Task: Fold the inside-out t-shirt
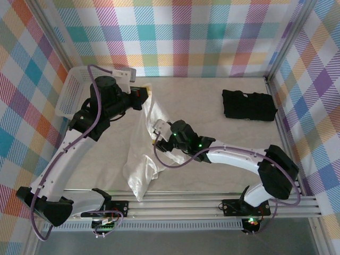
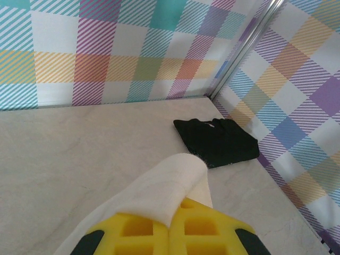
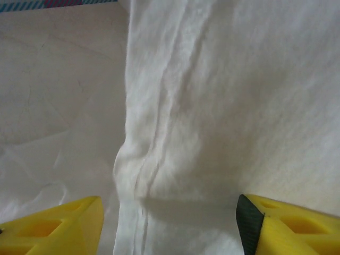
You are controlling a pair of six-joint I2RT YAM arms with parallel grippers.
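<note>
The inside-out t-shirt [image 1: 141, 170] is a long cream bunch running from the table's back left down to the front rail. My left gripper [image 1: 144, 98] is raised at the shirt's far end and shut on it. In the left wrist view a flap of the shirt [image 2: 164, 186] curls out from between the closed yellow fingers [image 2: 212, 228]. My right gripper [image 1: 158, 134] hovers over the middle of the shirt. Seen from the right wrist, it stands open [image 3: 170, 223] with a seamed fold of the shirt [image 3: 212, 106] lying below the gap, untouched.
A black folded garment [image 1: 248, 104] lies at the back right, and is also seen from the left wrist [image 2: 218, 141]. A white basket [image 1: 71, 95] leans at the back left wall. Bare table [image 1: 212, 127] lies between shirt and black garment.
</note>
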